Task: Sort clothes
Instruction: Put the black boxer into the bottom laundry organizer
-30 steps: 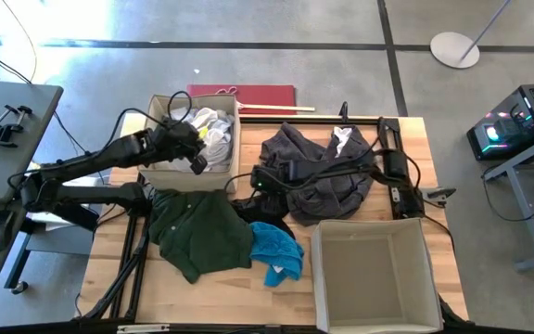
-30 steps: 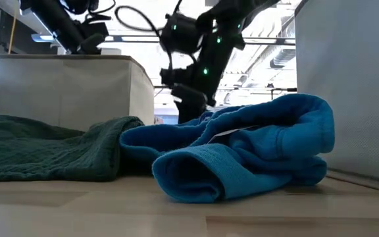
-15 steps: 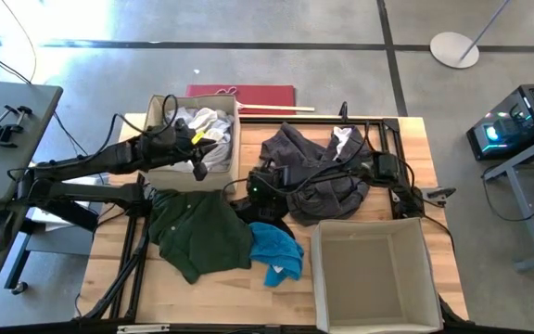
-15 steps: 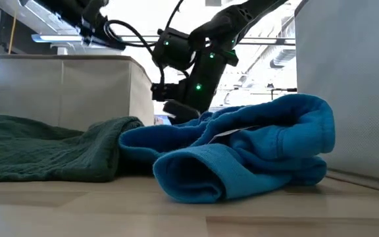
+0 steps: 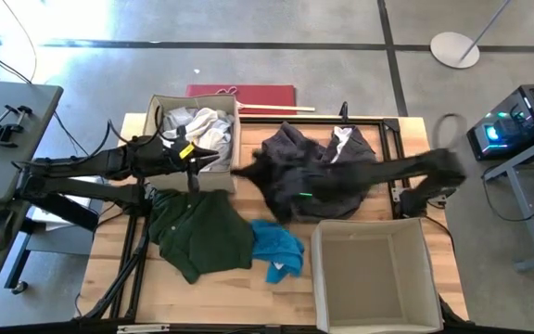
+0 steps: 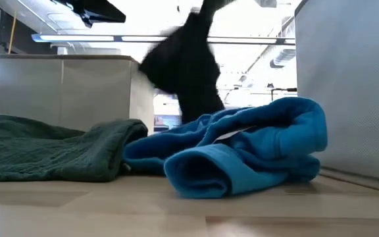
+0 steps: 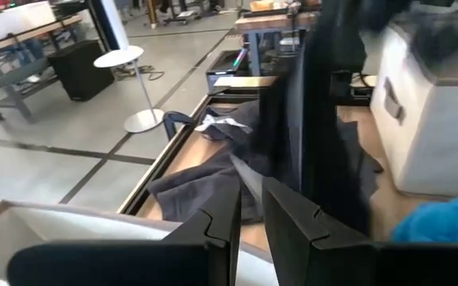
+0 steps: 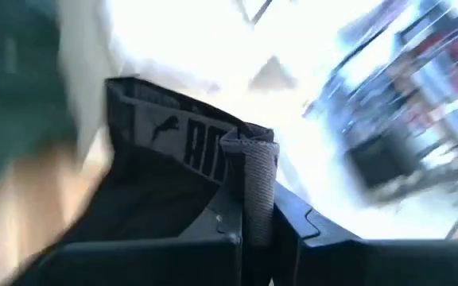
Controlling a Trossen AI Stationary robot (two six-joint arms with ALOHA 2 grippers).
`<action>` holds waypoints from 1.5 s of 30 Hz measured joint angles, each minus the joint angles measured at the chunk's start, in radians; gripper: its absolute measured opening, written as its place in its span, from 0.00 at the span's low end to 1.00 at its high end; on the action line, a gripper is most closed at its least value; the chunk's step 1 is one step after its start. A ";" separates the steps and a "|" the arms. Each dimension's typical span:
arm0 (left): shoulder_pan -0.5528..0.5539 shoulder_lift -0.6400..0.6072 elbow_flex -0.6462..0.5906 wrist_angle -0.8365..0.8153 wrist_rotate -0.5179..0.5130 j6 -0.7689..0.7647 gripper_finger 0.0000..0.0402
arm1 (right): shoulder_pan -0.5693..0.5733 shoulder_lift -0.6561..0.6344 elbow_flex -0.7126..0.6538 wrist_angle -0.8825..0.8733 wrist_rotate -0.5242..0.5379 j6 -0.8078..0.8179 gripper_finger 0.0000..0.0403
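Black soft garment [image 8: 165, 159] hangs pinched in right gripper [image 8: 257, 226], its fingers closed on the waistband, lifted above dark grey heap [image 5: 318, 172], likely for carrying to a box; left gripper [image 7: 246, 218], fingers nearly together and empty, hovers by beige fabric box [image 5: 160, 172] of pale clothes [image 5: 202, 125]

Grey concrete floor [image 5: 276, 23], side desk [image 5: 12, 121]

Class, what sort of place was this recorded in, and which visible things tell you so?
Probably a robotics lab or workshop: a polished concrete floor with taped lines, a lit computer tower beside a bench, and more workbenches across the room.
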 joint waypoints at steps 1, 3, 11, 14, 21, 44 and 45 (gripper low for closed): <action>-0.008 0.000 0.000 0.000 0.000 0.000 0.11 | 0.035 -0.051 0.003 0.022 0.056 -0.025 0.03; -0.020 0.000 0.000 -0.001 0.000 0.000 0.11 | 0.110 -0.138 0.005 0.069 0.138 -0.079 0.02; -0.057 0.022 0.000 0.001 0.000 0.023 0.11 | 0.413 -0.395 0.004 0.200 0.226 -0.190 0.02; -0.064 0.032 0.000 0.002 0.000 0.023 0.11 | 0.554 -0.439 0.004 0.190 0.223 -0.198 0.02; -0.070 0.047 0.000 0.003 0.000 0.016 0.11 | 0.862 -0.457 0.004 0.083 0.175 -0.039 0.02; -0.069 0.048 0.000 0.065 0.000 0.015 0.11 | 0.615 -0.148 0.002 -0.831 -0.750 1.615 0.15; -0.069 0.048 0.000 0.065 0.000 0.019 0.11 | 0.585 -0.148 0.002 -0.830 -0.824 1.618 0.17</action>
